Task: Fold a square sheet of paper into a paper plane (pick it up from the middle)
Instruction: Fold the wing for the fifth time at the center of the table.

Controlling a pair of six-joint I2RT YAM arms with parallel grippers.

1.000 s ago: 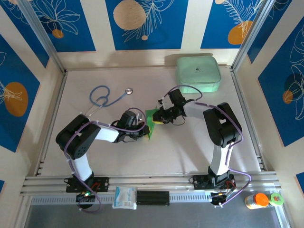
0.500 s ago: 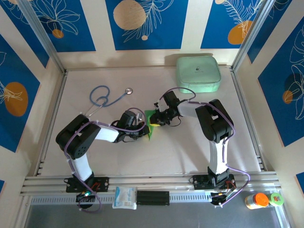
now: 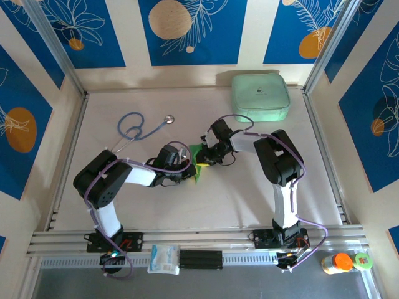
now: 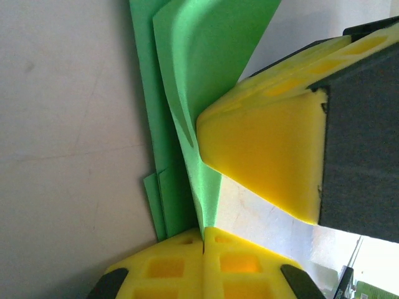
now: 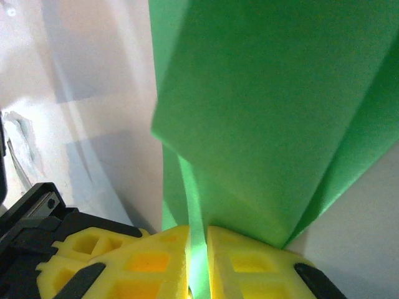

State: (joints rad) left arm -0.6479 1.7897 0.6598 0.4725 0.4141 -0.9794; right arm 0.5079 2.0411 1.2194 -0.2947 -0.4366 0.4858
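Observation:
The square sheet of paper (image 3: 197,157), bright green and folded into a narrow creased shape, stands up from the table mid-centre between both grippers. My left gripper (image 3: 189,168) comes at it from the left. In the left wrist view its yellow pads (image 4: 162,268) press together on the paper's (image 4: 206,68) lower edge, and a right finger (image 4: 268,156) is close by. My right gripper (image 3: 206,158) meets the paper from the right. In the right wrist view its gripper (image 5: 197,243) has a thin flap of the paper (image 5: 280,112) in the narrow slit between the pads.
A pale mint zip case (image 3: 260,96) lies at the back right. A blue stethoscope (image 3: 138,128) lies at the back left. On the front rail are a white packet (image 3: 164,258) and an orange-capped bottle (image 3: 336,263).
The right gripper slid left, closer in on the paper, and its jaws narrowed onto the flap. The left gripper kept its hold and did not move.

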